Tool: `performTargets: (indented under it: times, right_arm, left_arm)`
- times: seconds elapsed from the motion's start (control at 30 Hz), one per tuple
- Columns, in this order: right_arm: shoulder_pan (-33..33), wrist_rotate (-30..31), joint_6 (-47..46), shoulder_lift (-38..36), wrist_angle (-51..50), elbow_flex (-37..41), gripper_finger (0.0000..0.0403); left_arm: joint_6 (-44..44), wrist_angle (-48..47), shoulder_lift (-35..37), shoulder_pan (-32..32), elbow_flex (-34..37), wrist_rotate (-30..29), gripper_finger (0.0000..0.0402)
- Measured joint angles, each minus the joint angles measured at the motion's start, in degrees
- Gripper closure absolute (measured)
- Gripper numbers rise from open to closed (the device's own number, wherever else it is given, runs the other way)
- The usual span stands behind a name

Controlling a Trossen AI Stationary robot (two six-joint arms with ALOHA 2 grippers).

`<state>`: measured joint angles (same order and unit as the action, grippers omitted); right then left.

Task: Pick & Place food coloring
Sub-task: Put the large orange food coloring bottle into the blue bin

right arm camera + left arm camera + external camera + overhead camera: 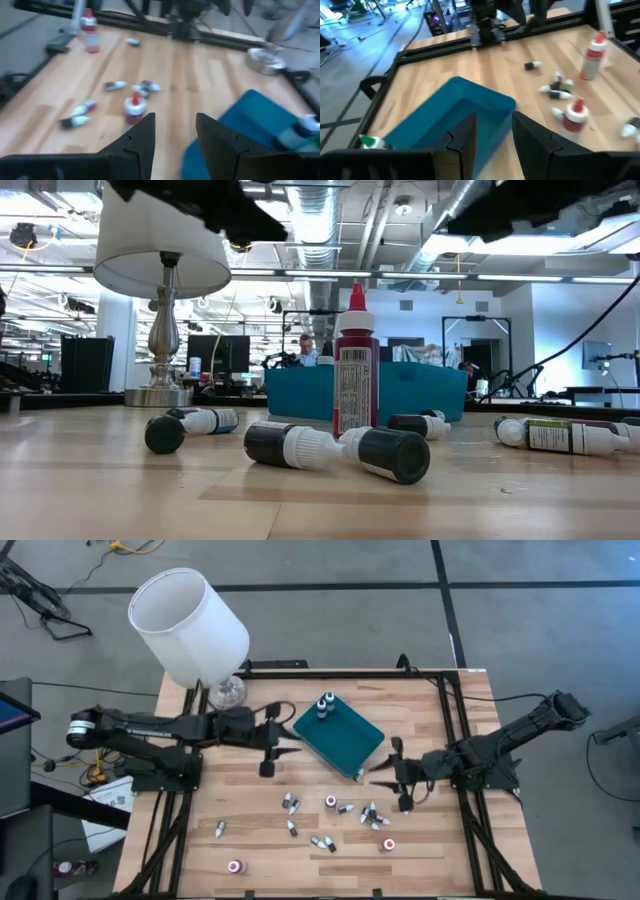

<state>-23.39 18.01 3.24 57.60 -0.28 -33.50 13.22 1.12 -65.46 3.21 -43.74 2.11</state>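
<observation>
The teal tray (pixel 340 738) lies flat at the table's middle, with two food coloring bottles (pixel 325 705) standing in its far corner. Several more bottles (pixel 330 803) are scattered on the wood nearer the near edge, most on their sides. One red bottle (pixel 355 370) stands upright in the low view. My left gripper (pixel 290 748) hovers open at the tray's left side and holds nothing (pixel 492 131). My right gripper (pixel 383 772) is open and empty by the tray's right near corner (pixel 175 131).
A table lamp with a white shade (pixel 188 625) and a silver base (pixel 226 692) stands at the far left corner. A black frame rail (pixel 455 730) runs along the table's edges. Bare wood lies on the table's left, around two scattered bottles (pixel 235 866).
</observation>
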Motion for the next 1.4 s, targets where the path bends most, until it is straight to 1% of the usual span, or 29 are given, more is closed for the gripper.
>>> performTargets:
  times: [0.1, 0.2, 0.37, 0.47, 0.57, 0.67, 0.77, 0.87, 0.97, 1.13, 1.23, 1.4]
  right_arm:
    - [-4.23, 0.16, -2.25, -0.06, 2.61, 2.35, 0.0269]
    - [-9.04, 1.57, -4.62, -0.04, 4.9, 4.47, 0.0269]
    - [-17.48, 2.98, -8.13, -0.04, 10.16, 7.94, 0.0269]
    - [-21.54, 3.13, -9.45, -0.06, 14.86, 9.95, 0.0269]
    - [-23.97, 3.52, -9.44, 0.13, 20.0, 12.14, 0.0269]
    - [-25.06, 6.8, -10.23, 2.07, 22.37, 13.47, 0.0269]
    - [-24.96, 7.24, -10.99, 6.08, 26.06, 14.49, 0.0269]
    - [-24.86, 5.88, -10.71, 10.69, 30.34, 14.82, 0.0269]
    - [-24.86, 4.19, -10.41, 13.19, 33.34, 14.82, 0.0269]
    - [-24.99, 3.88, -10.97, 13.68, 34.69, 14.82, 0.0269]
    - [-24.99, 2.13, -11.41, 14.27, 36.28, 14.8, 0.0269]
    - [-24.97, 1.15, -12.89, 17.68, 37.7, 14.8, 0.0269]
  left_arm:
    - [-1.36, 2.71, 3.54, -2.18, 4.79, -1.4, 0.0285]
    - [-3.11, 8.37, 7.15, -3.81, 10.45, -1.67, 0.0285]
    - [-5.59, 18.11, 13.0, -6.33, 19.5, -4.13, 0.0285]
    - [-6.69, 22.64, 15.26, -7.75, 23.48, -4.32, 0.0285]
    - [-7.1, 25.9, 16.23, -9.31, 25.53, -4.35, 0.0285]
    - [-7.24, 27.28, 16.14, -10.79, 26.25, -4.47, 0.0285]
    - [-7.41, 27.54, 16.12, -12.2, 26.25, -5.1, 0.0285]
    - [-7.0, 27.78, 16.12, -13.42, 26.25, -6.55, 0.0285]
    - [-6.19, 28.5, 16.12, -13.84, 26.25, -7.43, 0.0285]
    - [-6.12, 28.4, 16.12, -13.84, 26.25, -7.52, 0.0285]
    - [-6.21, 27.98, 16.12, -13.84, 26.22, -7.51, 0.0285]
    - [-6.41, 27.77, 16.12, -13.84, 26.22, -7.49, 0.0285]
